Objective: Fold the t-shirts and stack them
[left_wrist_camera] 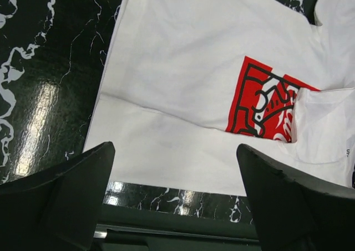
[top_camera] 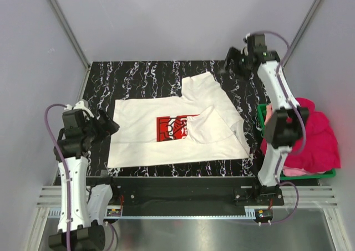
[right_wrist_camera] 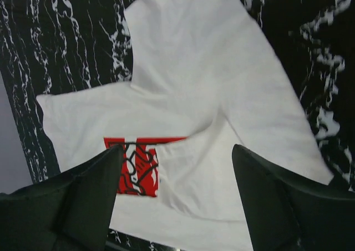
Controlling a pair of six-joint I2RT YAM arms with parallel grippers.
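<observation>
White t-shirt [top_camera: 144, 137] spread flat at centre of black marbled table [top_camera: 138, 73], red print [top_camera: 171, 128] upward, partly covered by folded-in sleeve. Pink t-shirts [top_camera: 316, 134] heaped in green basket [top_camera: 310, 175] off table's right edge. Left gripper [left_wrist_camera: 175, 148] above table's left edge, right gripper [right_wrist_camera: 177, 148] above its far right corner; both spread wide, grasping nothing.

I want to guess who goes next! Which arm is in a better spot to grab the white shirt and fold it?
Probably the right. The left gripper, open, sits right beside the edge of the shirt, but the right gripper, also open, is already moving fast near the far sleeve.
</observation>
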